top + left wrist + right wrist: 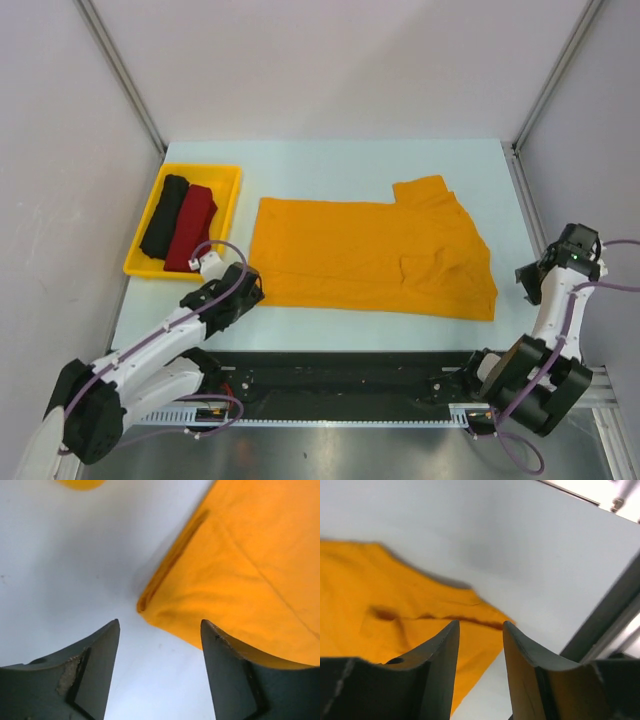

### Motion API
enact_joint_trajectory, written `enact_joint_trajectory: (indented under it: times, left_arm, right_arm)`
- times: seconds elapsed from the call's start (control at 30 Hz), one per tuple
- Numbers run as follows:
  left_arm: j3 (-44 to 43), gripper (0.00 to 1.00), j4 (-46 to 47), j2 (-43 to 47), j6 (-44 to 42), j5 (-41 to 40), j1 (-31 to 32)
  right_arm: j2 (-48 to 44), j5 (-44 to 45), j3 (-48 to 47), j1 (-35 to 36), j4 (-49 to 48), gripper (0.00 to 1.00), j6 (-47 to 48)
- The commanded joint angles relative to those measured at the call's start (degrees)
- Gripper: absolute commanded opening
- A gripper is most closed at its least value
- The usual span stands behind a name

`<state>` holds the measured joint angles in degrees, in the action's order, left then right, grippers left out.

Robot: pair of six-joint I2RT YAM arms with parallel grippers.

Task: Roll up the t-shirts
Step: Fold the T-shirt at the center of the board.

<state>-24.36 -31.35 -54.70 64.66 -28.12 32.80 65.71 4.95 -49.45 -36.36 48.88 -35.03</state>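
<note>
A mustard-orange t-shirt (370, 255) lies folded flat in a long band across the middle of the table. My left gripper (256, 287) hovers at its near left corner with its jaws open and nothing between them. In the left wrist view that gripper (160, 625) looks down on bare table, with the folded corner of the orange t-shirt (240, 570) just ahead of it. My right gripper (524, 275) is off the shirt's right edge. In the right wrist view it (480, 624) is open and empty above the corner of the orange t-shirt (380, 600). A black roll (165, 215) and a dark red roll (190, 228) lie in the tray.
A yellow plastic tray (205, 174) stands at the table's left, close behind my left arm. A metal frame post (610, 625) runs along the table's right edge, close beside my right gripper. White walls enclose the back and sides.
</note>
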Motion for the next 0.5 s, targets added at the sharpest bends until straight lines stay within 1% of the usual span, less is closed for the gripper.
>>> enact_joint_trajectory:
  times: [0.0,0.03,0.1,0.13,0.17,0.2,0.23,0.27,0.33,0.37,0.47]
  left_arm:
    - [-4.28,0.74,2.52,5.83,-10.75,1.04,0.43]
    - [-6.73,0.75,2.53,5.83,-12.44,1.14,0.43]
    - [-9.2,0.76,2.26,4.44,-15.95,1.31,0.43]
    - [-10.35,0.77,2.26,3.73,-17.02,1.31,0.43]
    - [-12.36,0.77,2.35,3.11,-17.98,1.4,0.43]
    - [-13.16,0.78,3.39,1.71,-19.82,2.36,0.34]
    - [-14.47,0.78,4.1,0.92,-20.8,3.24,0.25]
    - [-15.18,0.78,4.63,-0.05,-21.68,3.94,0.08]
    - [-17.03,0.78,5.77,-2.76,-23.44,5.61,-0.1]
    - [-17.47,0.78,6.3,-3.74,-23.97,6.23,-0.1]
    - [-19.23,0.78,7.36,-7.17,-25.46,7.46,-0.28]
  right_arm:
    - [-6.29,-1.09,-0.38,8.82,-7.02,0.45,4.79]
    - [-6.56,-0.04,-0.38,16.16,-8.26,0.49,4.79]
    - [-6.04,2.6,-0.73,23.75,-12.12,0.51,4.1]
    - [-4.38,4.17,-0.82,32.49,-13.1,0.5,3.65]
    - [-3.15,8.11,-1.0,36.06,-14.42,0.49,3.3]
    - [-1.13,10.06,-1.96,40.71,-15.82,0.47,2.51]
    - [2.89,11.21,-2.49,46.15,-16.45,0.42,2.42]
    - [5.37,12.27,-3.19,48.55,-17.76,0.4,2.33]
    - [9.94,11.23,-5.11,51.81,-19.52,0.39,2.24]
    - [14.66,12.18,-5.91,55.05,-19.7,0.39,1.98]
    - [21.36,14.46,-8.99,59.89,-20.49,0.42,1.8]
